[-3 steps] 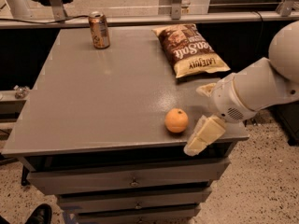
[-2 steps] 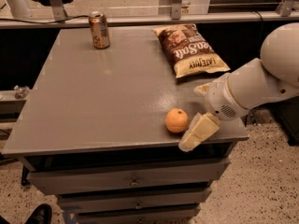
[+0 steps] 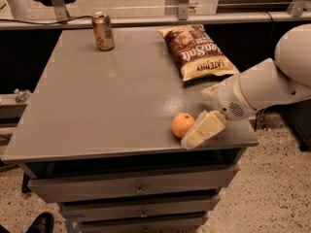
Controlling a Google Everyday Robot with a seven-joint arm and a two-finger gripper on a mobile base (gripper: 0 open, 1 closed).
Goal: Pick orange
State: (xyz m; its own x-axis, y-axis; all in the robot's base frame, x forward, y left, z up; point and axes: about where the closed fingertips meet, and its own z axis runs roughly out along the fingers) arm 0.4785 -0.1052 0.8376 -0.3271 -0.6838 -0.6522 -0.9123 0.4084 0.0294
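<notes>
The orange [image 3: 182, 124] is a small round fruit lying near the front right edge of the grey table [image 3: 112, 106]. My gripper [image 3: 198, 131] comes in from the right on a white arm and sits just right of the orange. Its cream-coloured near finger [image 3: 204, 129] lies close against the fruit's right side. The other finger sticks out above the wrist.
A soda can [image 3: 103, 31] stands at the back left of the table. A brown snack bag [image 3: 197, 51] lies at the back right, just above my arm. The table's front edge runs right below the orange, with drawers [image 3: 138, 189] underneath.
The gripper has slid left toward the orange and now sits right beside it. The orange, can and bag have not moved.
</notes>
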